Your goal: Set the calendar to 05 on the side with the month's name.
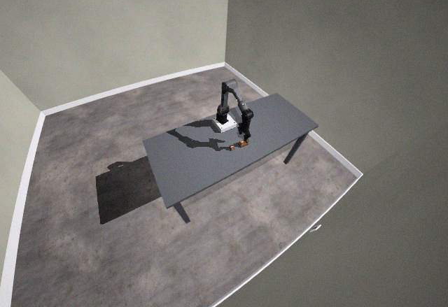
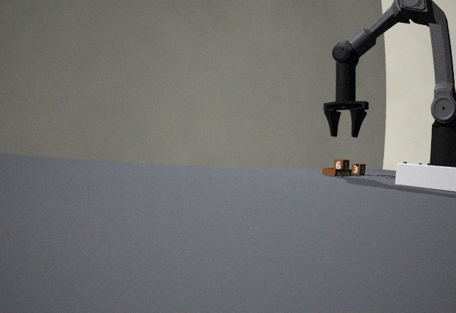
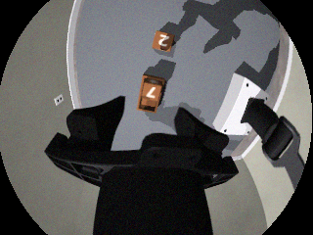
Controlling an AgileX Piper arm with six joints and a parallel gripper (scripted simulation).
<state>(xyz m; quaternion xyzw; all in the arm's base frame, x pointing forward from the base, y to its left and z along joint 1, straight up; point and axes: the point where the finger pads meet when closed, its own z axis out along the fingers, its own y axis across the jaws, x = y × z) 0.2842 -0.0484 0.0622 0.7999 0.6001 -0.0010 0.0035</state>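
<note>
A small brown tray [image 2: 335, 172] lies on the grey table near the arm's base. One brown cube [image 2: 341, 164] stands in the tray, showing a white 6 on its side; in the wrist view the tray with this cube [image 3: 151, 93] shows a 7 on top. A second cube [image 2: 357, 169] stands on the table beside the tray, showing a 3 on its side and a 2 on top in the wrist view [image 3: 163, 41]. My gripper [image 2: 345, 133] is open and empty, hanging well above the tray and cubes. In the top view the tray [image 1: 245, 143] and loose cube [image 1: 231, 147] are tiny.
The arm's white base block [image 2: 425, 177] stands on the table right of the cubes. The table's edge shows in the wrist view [image 3: 73, 59] to the left of the cubes.
</note>
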